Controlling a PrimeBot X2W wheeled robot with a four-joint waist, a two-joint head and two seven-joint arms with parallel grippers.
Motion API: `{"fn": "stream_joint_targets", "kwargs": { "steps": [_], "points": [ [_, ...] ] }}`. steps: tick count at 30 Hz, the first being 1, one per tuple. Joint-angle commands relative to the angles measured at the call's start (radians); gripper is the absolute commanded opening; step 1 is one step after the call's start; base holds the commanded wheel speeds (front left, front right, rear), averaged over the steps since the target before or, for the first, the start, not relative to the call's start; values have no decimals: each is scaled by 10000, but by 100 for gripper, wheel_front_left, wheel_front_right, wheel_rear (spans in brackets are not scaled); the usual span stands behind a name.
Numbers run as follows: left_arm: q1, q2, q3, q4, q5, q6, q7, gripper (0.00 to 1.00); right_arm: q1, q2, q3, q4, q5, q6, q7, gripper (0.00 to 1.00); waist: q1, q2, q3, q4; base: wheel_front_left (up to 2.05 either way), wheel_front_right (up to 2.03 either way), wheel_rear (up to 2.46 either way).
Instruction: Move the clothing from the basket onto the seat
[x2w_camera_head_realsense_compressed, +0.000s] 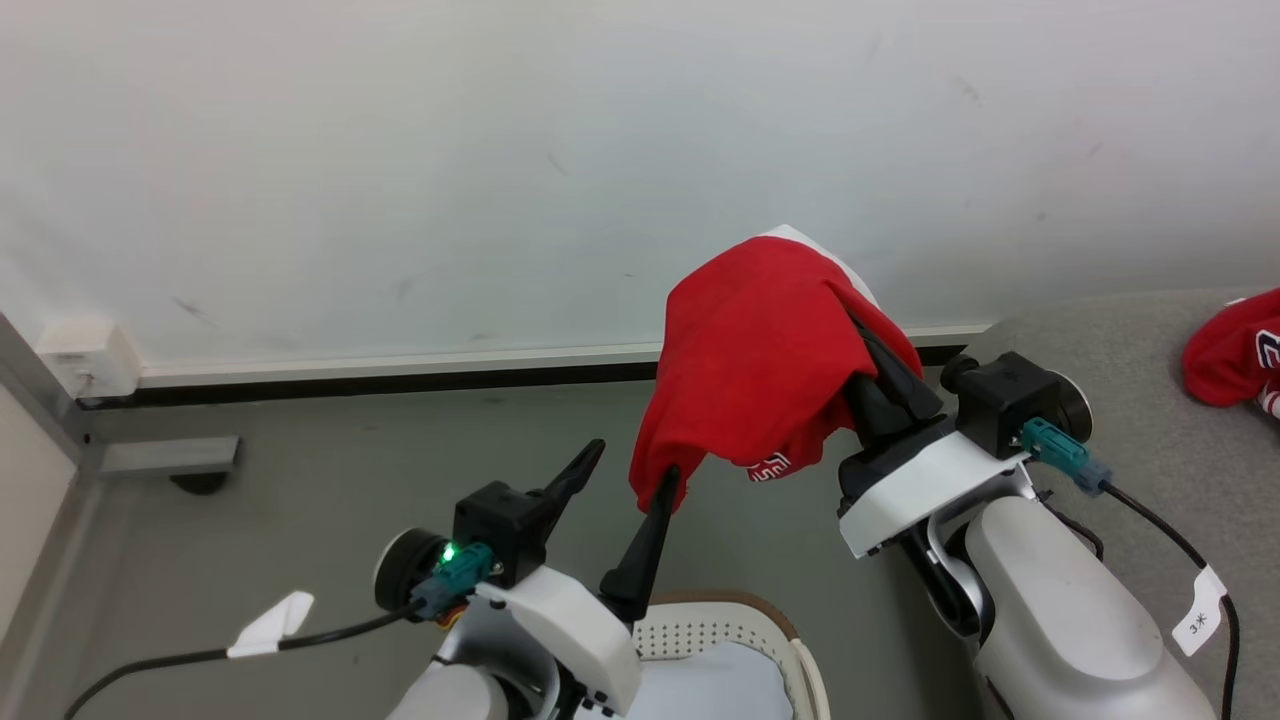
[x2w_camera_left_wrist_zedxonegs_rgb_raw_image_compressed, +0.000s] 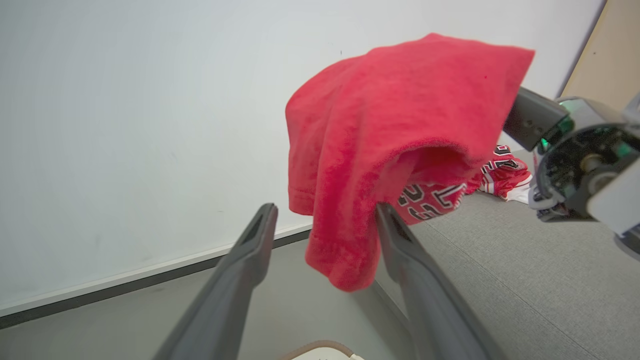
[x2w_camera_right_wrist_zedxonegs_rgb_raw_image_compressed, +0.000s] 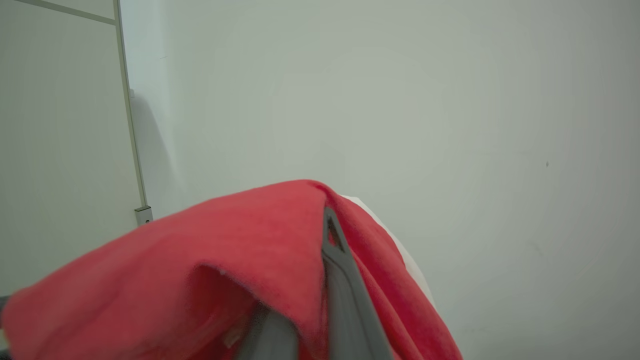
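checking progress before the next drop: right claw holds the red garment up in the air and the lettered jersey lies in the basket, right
Not quite. The lettered jersey lies on the grey seat, not in the basket, as the left wrist view shows. The rest stands: the right claw holds the red garment up in the air.

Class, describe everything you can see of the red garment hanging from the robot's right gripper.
The red garment looks like soft, slightly fuzzy fabric with a stitched hem, large black letters edged in white near its lower edge and a white patch at its top. It hangs in the air, bunched and draped over the right gripper, whose fingers are shut on it. Its lowest corner dangles beside one finger of the open left gripper; whether they touch is unclear.
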Motion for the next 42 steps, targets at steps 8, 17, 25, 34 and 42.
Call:
{"fn": "stream_joint_targets", "kwargs": {
  "steps": [8,17,25,34,42],
  "points": [
    [71,149,-43,-187,52,90,99,100,58,-17,-310,-265,-202,-23,-20,0,0,0,234,-806,0,0,0],
    [35,298,-79,-463,182,247,126,100,307,-19,-867,-715,-739,-23,-20,0,0,0,771,-2445,0,0,0],
    [-56,216,-373,-620,262,135,157,100,758,-27,-1644,-1212,-1387,-23,-21,0,0,0,1006,-3732,0,0,0],
    [-102,-91,-895,-672,344,-4,198,100,1433,-438,-2290,-1916,-1565,-23,-20,0,0,0,1214,-4408,0,0,0],
    [-611,-193,-1220,-892,558,-126,325,100,1296,-741,-3289,-2294,-1242,-24,-20,0,0,0,2017,-4083,0,0,0]
  ]
}}
